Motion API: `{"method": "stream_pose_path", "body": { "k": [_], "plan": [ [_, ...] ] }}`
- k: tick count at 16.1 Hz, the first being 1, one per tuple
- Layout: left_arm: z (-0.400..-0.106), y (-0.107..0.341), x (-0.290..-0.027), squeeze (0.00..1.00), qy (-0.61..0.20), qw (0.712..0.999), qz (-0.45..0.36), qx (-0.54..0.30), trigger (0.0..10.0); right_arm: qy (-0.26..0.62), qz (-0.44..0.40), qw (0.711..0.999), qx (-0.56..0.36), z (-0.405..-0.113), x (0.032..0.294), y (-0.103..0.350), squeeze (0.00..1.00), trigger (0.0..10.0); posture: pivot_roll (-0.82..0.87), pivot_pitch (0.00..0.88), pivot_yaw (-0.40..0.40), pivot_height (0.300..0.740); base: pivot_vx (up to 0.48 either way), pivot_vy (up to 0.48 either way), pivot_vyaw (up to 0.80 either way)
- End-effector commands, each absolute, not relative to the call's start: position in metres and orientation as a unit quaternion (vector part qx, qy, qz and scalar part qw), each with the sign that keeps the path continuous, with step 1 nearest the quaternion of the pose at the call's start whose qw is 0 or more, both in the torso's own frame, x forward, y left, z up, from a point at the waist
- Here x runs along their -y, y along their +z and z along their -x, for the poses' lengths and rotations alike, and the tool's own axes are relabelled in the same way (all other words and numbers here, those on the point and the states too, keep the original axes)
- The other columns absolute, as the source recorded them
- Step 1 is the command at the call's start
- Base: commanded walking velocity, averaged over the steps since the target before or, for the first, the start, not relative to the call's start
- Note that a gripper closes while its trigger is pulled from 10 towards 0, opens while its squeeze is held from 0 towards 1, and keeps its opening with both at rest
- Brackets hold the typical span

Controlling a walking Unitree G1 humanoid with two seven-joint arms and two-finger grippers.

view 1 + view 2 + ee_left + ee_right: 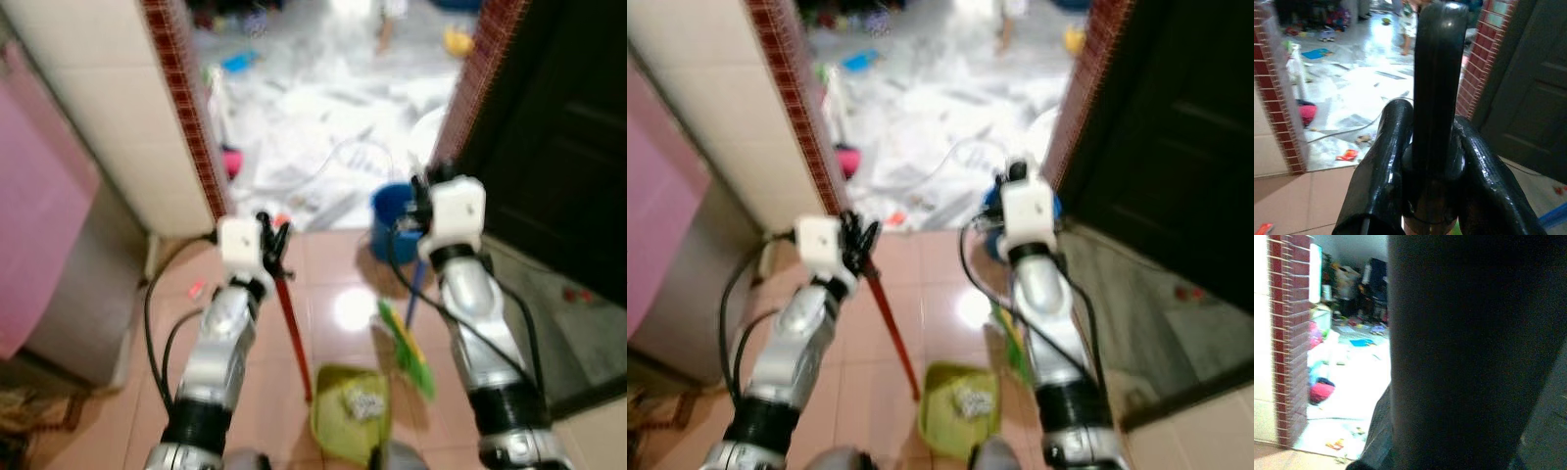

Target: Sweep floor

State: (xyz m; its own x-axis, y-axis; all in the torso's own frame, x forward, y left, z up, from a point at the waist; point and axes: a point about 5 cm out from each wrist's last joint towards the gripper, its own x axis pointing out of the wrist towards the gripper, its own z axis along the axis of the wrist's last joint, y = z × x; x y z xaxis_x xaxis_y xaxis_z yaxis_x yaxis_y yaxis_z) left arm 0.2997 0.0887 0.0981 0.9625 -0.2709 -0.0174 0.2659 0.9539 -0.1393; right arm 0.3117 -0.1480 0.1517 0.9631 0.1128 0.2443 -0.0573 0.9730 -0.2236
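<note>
Grippers, two: left gripper clamps one dustpan handle; right gripper, one broom.

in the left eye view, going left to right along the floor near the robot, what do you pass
pink cloth → left gripper shut on the red dustpan handle → yellow-green dustpan → green broom head → right gripper on the blue broom handle → dark door
</note>
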Motion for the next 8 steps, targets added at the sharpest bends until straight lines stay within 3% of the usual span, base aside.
{"method": "stream_pose_path", "body": {
  "k": [1, 8],
  "plan": [
    [-0.302, 0.106, -0.092, 0.00, -0.118, 0.990, 0.072, 0.001, 10.0, 0.059, 0.105, 0.977, 0.176, -0.313, 0.139, 0.172, 0.00, 10.0, -0.08, 0.000, 0.048, 0.740, 0.000, 0.000, 0.00],
    [-0.303, 0.106, -0.093, 0.00, -0.110, 0.991, 0.079, -0.003, 10.0, 0.017, 0.163, 0.974, 0.159, -0.317, 0.151, 0.171, 0.00, 10.0, -0.08, 0.000, 0.041, 0.740, 0.000, 0.000, 0.00]
  ]
}}
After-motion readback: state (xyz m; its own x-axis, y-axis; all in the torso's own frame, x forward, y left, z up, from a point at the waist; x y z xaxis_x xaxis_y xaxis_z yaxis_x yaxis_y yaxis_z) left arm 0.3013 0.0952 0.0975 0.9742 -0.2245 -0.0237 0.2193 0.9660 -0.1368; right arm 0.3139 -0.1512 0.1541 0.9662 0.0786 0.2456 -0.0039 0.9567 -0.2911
